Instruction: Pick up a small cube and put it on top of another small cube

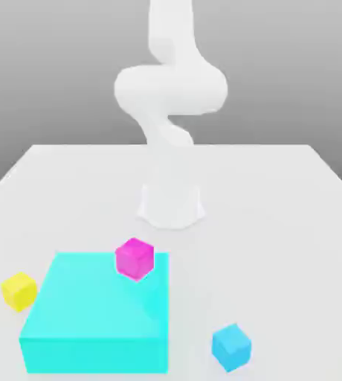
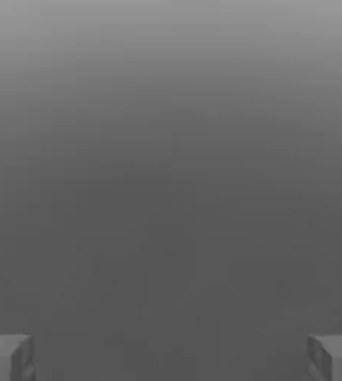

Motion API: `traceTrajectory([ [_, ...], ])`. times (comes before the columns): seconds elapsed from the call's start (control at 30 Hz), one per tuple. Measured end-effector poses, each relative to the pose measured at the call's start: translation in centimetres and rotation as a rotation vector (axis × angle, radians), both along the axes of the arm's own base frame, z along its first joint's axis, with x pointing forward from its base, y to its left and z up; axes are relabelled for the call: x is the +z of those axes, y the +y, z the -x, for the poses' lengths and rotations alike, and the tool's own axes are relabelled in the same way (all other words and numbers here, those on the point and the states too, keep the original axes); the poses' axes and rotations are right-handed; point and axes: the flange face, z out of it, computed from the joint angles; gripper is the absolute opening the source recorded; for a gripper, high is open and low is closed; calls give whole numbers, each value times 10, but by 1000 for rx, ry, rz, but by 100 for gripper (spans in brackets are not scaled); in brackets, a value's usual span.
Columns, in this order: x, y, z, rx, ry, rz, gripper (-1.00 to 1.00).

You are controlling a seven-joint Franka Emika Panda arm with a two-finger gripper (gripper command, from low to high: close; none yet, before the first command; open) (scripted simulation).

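A small yellow cube point(image 1: 18, 290) rests on the white table at the exterior view's left, just beside the big cyan block. The small magenta cube point(image 1: 134, 258) sits on the far right corner of that cyan block's top. In the hand view my gripper point(image 2: 171, 357) is open, its two grey fingertips point(image 2: 7, 357) far apart with nothing between them, and grey background lies beyond them. The white arm point(image 1: 170, 97) rises from its base at the table's middle, well behind the cubes.
A big flat cyan block point(image 1: 92, 316) occupies the near left of the white table point(image 1: 278, 223). A small blue cube point(image 1: 231, 346) lies near the front edge at the exterior view's right. The arm's base point(image 1: 171, 205) stands mid-table.
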Motion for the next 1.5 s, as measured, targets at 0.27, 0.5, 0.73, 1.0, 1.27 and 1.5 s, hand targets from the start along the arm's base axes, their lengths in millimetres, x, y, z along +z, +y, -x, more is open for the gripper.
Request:
traceTrajectory([
  [0.27, -111, -74, -57, -455, 140, -160, 0],
  [0.5, -215, -149, -67, -848, 229, -308, 0],
  [0.73, -319, -215, -44, -1241, 296, -468, 0],
  [1.0, -429, -269, 17, -1704, 348, -676, 0],
  [1.27, -523, -278, 52, -1960, 377, -810, 0],
  [1.5, -546, -277, 53, -1962, 375, -809, -100],
])
